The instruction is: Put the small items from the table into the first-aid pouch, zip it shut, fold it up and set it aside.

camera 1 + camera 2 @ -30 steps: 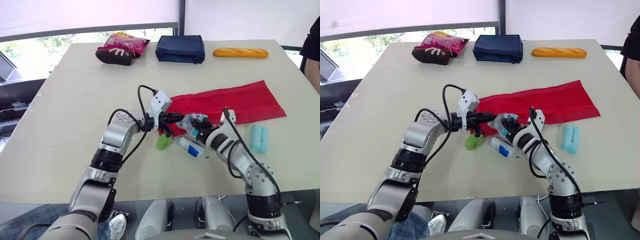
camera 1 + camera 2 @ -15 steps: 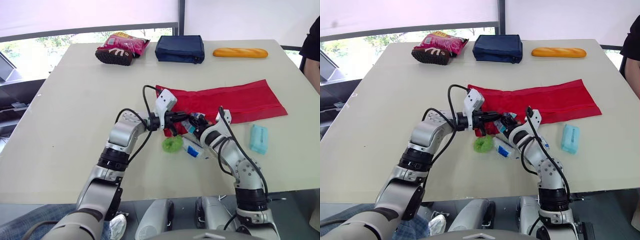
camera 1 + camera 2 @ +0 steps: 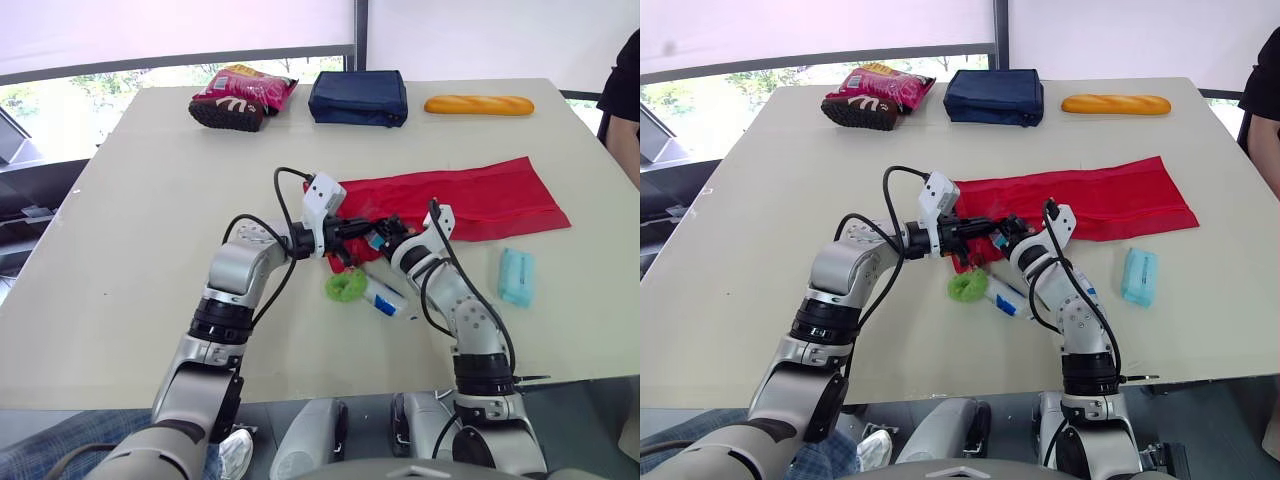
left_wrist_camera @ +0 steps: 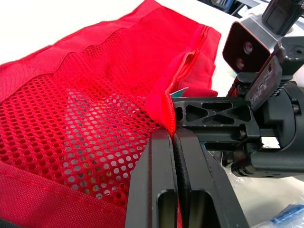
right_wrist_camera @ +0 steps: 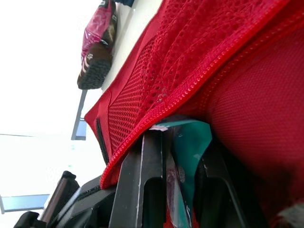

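A robot is working at a pale counter [image 3: 150, 200], seen from its head. A long red first-aid pouch [image 3: 470, 195] is lying unfolded across the middle of the frame, running toward the right.

The left claw [image 4: 173, 135] is pinching the pouch's zipper edge near the center of the frame. Its two fingers are pressed together on the red fabric and are lifting the mesh flap off the counter.

The right claw [image 3: 385, 232] is gripping a small teal packet [image 5: 190, 142], its fingers closed down onto it. A second ago this claw was slightly farther right, already at the near edge of the pouch. It has since been travelling toward the opening, and its tips are now reaching under the raised zipper edge, right beside the left claw. The packet appears to be partway into the pocket but not yet let go.

Three items are waiting on the counter below the pouch: a green item [image 3: 345, 285], a white and blue tube [image 3: 385, 297] and, at lower right, a pale blue packet [image 3: 517, 277]. Packing is therefore at an early stage, with zipping and folding to come.
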`<state>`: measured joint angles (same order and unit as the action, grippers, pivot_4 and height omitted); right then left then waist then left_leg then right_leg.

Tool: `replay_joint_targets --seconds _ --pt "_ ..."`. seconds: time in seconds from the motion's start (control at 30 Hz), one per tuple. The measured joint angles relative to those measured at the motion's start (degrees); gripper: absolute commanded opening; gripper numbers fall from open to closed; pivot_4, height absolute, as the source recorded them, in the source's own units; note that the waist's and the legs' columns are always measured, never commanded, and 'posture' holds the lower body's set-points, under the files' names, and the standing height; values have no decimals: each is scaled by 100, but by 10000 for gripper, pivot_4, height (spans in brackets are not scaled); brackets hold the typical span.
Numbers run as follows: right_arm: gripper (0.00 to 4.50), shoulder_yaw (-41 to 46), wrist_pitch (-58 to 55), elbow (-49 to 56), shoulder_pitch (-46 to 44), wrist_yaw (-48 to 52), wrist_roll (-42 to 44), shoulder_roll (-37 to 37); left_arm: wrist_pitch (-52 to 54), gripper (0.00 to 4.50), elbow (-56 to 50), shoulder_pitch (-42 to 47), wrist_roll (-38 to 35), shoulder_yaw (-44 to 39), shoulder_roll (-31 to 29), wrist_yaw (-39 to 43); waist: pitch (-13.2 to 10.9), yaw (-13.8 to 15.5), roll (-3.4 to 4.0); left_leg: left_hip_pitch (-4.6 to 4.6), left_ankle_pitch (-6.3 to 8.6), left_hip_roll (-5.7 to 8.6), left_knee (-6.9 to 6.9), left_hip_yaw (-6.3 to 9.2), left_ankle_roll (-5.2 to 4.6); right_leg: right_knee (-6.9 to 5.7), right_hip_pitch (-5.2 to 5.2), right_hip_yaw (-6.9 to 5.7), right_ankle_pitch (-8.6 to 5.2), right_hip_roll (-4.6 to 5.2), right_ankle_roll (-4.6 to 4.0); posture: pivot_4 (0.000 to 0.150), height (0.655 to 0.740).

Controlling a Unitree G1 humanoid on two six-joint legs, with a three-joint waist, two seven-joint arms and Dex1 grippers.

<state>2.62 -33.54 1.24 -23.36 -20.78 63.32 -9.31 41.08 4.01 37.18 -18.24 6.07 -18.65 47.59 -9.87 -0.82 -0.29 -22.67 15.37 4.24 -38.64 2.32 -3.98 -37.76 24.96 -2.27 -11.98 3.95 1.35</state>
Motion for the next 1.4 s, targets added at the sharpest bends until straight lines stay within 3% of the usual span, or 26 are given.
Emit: replay_joint_targets --seconds 0.37,0.43,0.47,0.53,0.93,1.4 --pt "782 -55 -101 -385 -268 206 -416 7 -10 196 -91 -145 -55 -94 14 -27 1 -11 0 5 -1 -2 0 -6 2 -6 1 6 0 -1 0 1500 7395" --pt "12165 -42 -94 -400 -269 237 -436 7 -57 0 -77 -143 -54 -101 18 -26 1 -11 0 5 -1 -2 0 -8 2 -6 1 8 0 0 0 1500 7395" --pt "12165 -29 -83 -398 -276 248 -434 8 -111 0 -77 -137 -66 -115 21 -23 3 -9 0 6 -1 -2 0 -8 2 -6 1 8 0 0 0 1500 7395" --pt "20054 6 -88 -378 -310 258 -434 13 -206 0 -77 -93 -102 -153 17 -13 12 -1 -2 8 -1 -2 0 -8 2 -6 0 8 0 0 0 1500 7395" --pt "20054 86 -437 -181 -309 154 -580 32 -417 0 150 -40 -123 -160 -27 137 20 10 -4 12 0 1 1 -9 1 -4 -5 8 0 2 0 1500 7395" --pt "20054 203 -1737 719 -58 170 -452 259 -708 0 802 77 23 -150 -59 -8 19 0 -4 8 0 -1 7 -10 0 -2 2 9 0 1 0 1500 7395"
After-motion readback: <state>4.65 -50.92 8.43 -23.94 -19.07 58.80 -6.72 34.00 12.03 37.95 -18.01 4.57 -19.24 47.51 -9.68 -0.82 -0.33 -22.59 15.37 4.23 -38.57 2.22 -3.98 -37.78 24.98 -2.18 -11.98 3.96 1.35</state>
